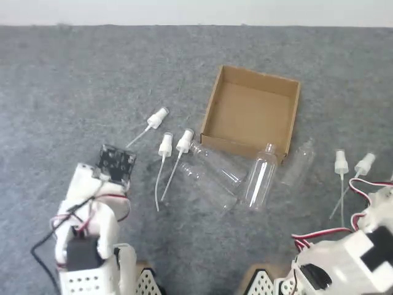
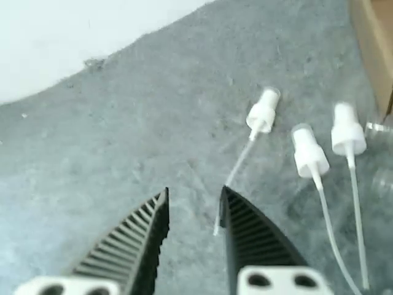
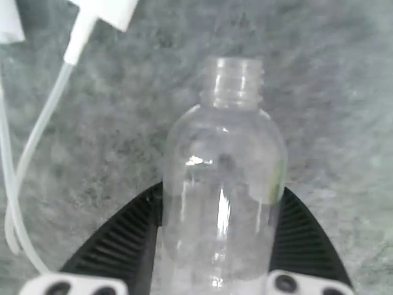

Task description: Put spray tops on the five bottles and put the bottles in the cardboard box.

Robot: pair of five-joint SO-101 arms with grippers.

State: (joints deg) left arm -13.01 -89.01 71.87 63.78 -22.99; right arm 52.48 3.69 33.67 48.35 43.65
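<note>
Right wrist view: right tool (image 3: 221, 192) open around uncapped bottle (image 3: 224, 141); left tool (image 2: 194, 192) released, spray tops (image 2: 310, 157) ahead. 0/5 capped, none in box (image 1: 236, 145).

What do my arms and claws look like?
The left arm and right arm are white shells with black motor blocks and red, white and black cables. The left claw and right claw have black, ribbed, tapering fingers on white bases.
</note>
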